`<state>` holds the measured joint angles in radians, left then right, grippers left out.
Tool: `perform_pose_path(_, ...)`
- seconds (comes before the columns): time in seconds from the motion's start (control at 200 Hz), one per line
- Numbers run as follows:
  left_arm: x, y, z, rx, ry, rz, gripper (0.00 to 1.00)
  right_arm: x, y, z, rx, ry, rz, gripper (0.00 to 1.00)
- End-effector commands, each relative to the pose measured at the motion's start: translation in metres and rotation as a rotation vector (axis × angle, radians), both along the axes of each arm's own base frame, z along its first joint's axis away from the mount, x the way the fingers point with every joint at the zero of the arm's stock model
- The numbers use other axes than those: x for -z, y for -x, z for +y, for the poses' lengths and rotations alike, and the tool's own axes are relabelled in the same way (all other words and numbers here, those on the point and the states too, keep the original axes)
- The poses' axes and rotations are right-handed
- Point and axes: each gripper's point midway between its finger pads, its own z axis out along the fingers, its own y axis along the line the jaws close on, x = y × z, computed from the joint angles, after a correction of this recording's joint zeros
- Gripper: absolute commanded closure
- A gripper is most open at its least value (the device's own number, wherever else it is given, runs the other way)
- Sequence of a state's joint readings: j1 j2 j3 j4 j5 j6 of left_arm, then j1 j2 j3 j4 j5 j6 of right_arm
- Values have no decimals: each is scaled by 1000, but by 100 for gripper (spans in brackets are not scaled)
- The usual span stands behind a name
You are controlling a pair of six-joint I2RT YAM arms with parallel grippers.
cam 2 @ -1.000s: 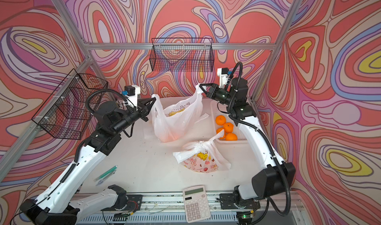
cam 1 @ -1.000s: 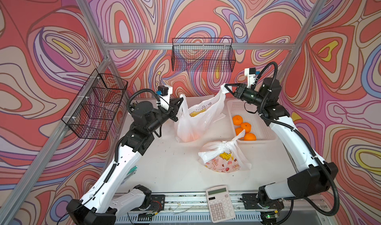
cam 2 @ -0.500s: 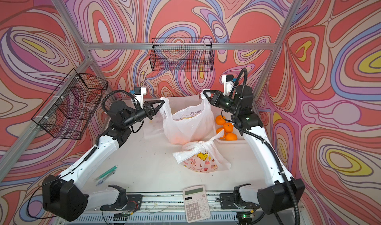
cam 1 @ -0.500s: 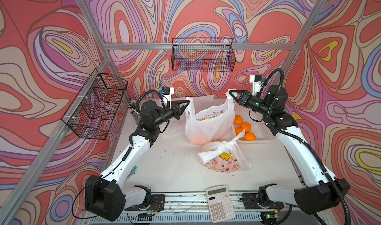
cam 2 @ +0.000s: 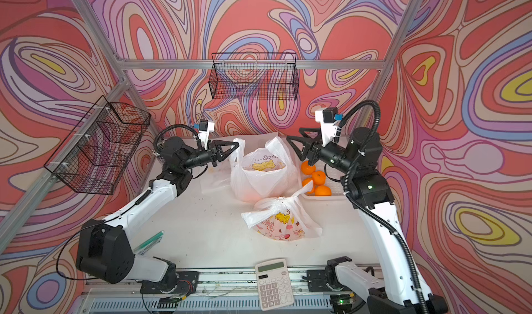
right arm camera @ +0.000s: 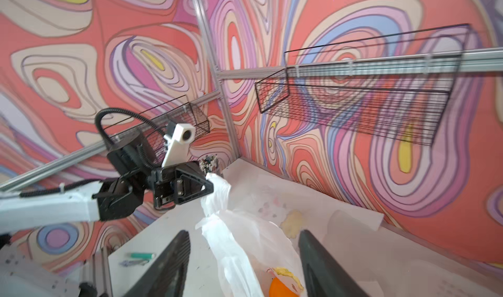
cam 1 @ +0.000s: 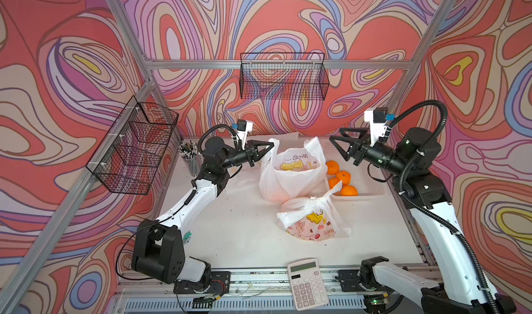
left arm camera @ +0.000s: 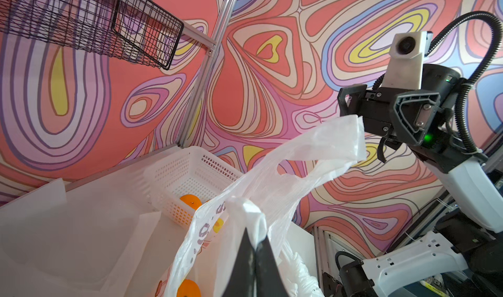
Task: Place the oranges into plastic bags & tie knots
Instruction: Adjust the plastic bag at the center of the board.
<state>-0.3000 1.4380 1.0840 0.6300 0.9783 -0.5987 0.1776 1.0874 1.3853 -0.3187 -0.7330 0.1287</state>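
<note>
Released in the last half second, the handle loop (cam 1: 315,145) nearest the right claw (cam 1: 335,134) now stands up on its own. That claw, which pinched it then, has drawn back with its jaws spread. It is clear of the plastic, above the white perforated plastic basket (cam 1: 371,195). The left claw (cam 1: 270,145) stays clenched on the other loop of the translucent white plastic shopping bag (cam 1: 290,180). The bag sits mouth-open on the white surface (cam 1: 244,226), about where it sat before.

Both top views show four small round oranges (cam 2: 318,178) left in the basket. Just in front of the open bag lies a second bag printed with cartoons (cam 2: 280,223), closed by a twisted white knot (cam 2: 280,203). A white calculator (cam 1: 306,283) lies at the front edge, and a green pen (cam 2: 149,240) lies beside the left arm.

The left wrist view shows the pinched loop bunched over the shut fingertips (left arm camera: 241,263), with an orange (left arm camera: 187,288) inside the bag. Only the right wrist view shows the spread fingers (right arm camera: 174,263) with slack plastic beyond the gap between them.
</note>
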Motion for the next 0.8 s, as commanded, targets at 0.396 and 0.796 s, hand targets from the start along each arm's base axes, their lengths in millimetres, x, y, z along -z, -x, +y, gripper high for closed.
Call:
perform_pose_path(0.396,-37,38,-3,161,-34,-212,100,77,2,43,-289,206,-76,19)
perform_pose_path(0.796,-33,31,-3,136,-57,-192,100,80,-9,61,-405,193,-113,83)
